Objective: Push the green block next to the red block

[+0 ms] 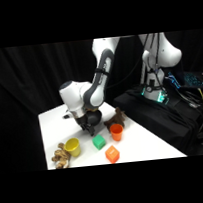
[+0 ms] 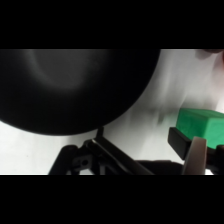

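Small bright green cube (image 1: 99, 142) sits on the white desk (image 1: 144, 145), just up-left of the small orange-red cube (image 1: 112, 154), a gap between them. No legible writing anywhere. The arm's black jaws (image 1: 90, 129) hang just behind the green cube; jaw spacing cannot be told. Wrist view: one pale fingertip (image 2: 196, 155) overlaps the cube.

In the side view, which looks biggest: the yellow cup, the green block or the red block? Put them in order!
1. The yellow cup looks biggest.
2. The red block and the green block look about the same. The red one sits nearer the camera, so I won't rank them.
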{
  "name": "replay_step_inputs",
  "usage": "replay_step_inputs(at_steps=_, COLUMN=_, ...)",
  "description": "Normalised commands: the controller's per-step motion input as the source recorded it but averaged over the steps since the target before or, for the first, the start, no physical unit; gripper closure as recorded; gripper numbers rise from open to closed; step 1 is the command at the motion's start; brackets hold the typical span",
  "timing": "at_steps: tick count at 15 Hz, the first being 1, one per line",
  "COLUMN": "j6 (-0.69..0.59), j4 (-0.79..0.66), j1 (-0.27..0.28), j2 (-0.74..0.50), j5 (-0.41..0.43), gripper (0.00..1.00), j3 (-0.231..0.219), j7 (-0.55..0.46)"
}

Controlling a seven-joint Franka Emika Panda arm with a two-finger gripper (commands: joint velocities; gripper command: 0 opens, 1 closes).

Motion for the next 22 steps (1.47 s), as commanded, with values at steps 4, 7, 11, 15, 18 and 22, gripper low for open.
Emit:
replay_step_inputs(at_steps=4, j6=0.28, j4=-0.49, j1=0.211, j2=-0.40, j5=-0.077, gripper=0.00, j3=-0.045, j7=0.19)
replay_step_inputs(at_steps=7, j6=0.24, j4=-0.50, j1=0.374, j2=-0.36, j5=-0.195, gripper=0.00, j3=-0.117, j7=0.41)
replay_step_inputs(at_steps=11, j6=0.08, j4=-0.38, j1=0.413, j2=-0.26, j5=-0.239, gripper=0.00, j3=-0.139, j7=0.49)
replay_step_inputs(at_steps=15, j6=-0.05, j4=-0.22, j1=0.299, j2=-0.21, j5=-0.214, gripper=0.00, j3=-0.104, j7=0.37)
replay_step_inputs(at_steps=18, j6=-0.21, j4=-0.08, j1=0.087, j2=-0.23, j5=-0.117, gripper=0.00, j3=-0.067, j7=0.17)
replay_step_inputs(at_steps=22, j6=-0.35, j4=0.01, j1=-0.031, j2=-0.28, j5=-0.065, gripper=0.00, j3=-0.039, j7=0.05)
